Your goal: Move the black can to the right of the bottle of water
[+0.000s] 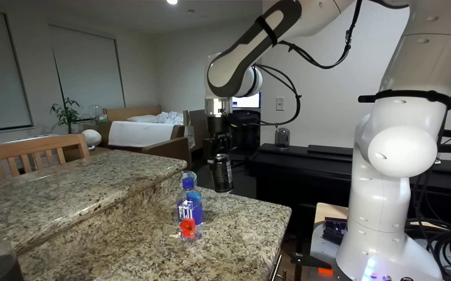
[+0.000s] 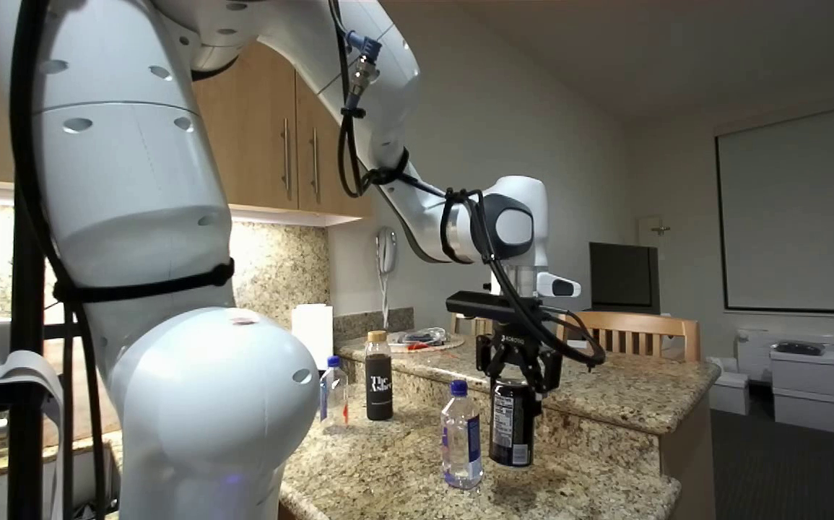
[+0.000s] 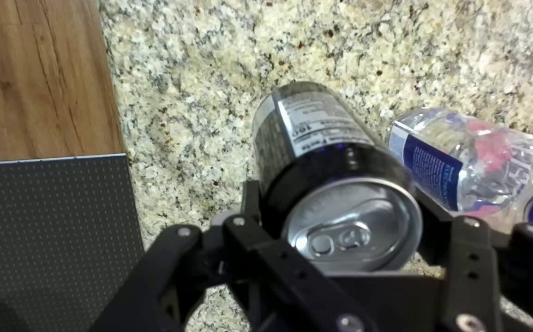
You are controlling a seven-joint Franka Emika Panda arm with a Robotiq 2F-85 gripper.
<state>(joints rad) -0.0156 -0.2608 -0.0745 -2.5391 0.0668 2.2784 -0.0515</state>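
Over the counter (image 1: 245,234) in an exterior view, I had the black can (image 1: 222,173) pinched in the gripper (image 1: 220,158), tilted, right of and beyond the bottle of water (image 1: 189,210). In an exterior view it hung just right of the bottle of water, the raised ledge (image 2: 626,383) on its far side; I judged a slow, levelled lowering was due. In the wrist view, bare counter ran left to the edge, while the finger (image 3: 432,230) nearer the bottle of water called for gentle spreading.

Shiny metal can (image 3: 335,180), clear plastic bottle (image 1: 189,210), glossy stone countertop (image 1: 92,177), wooden chair (image 1: 53,141)
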